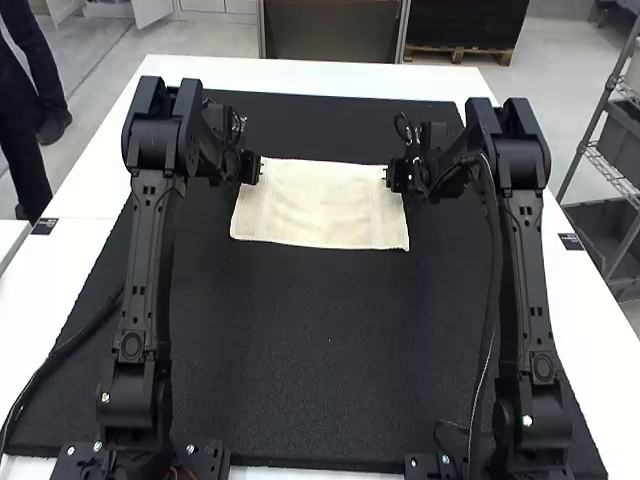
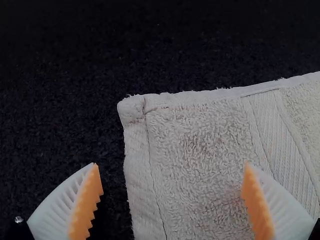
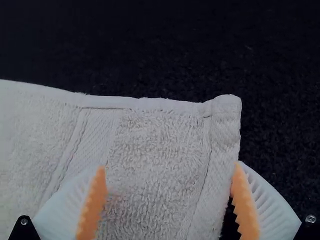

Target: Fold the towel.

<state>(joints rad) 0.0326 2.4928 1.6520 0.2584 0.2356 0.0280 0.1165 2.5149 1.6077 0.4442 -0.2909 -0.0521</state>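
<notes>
The left white-ribbed pincer and right pincer stood wide at the cream rectangular terry towel, whose corners could slip from a too shallow pinch.

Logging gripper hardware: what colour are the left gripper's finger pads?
Orange pads, on white ribbed fingers; clearest in the left wrist view.

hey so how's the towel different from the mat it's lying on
The towel is cream, while the mat is black. The towel is much smaller; the mat reaches past it all around. The towel has woven bands, whereas the mat looks plain. Both lie flat and look roughly rectangular.
</notes>
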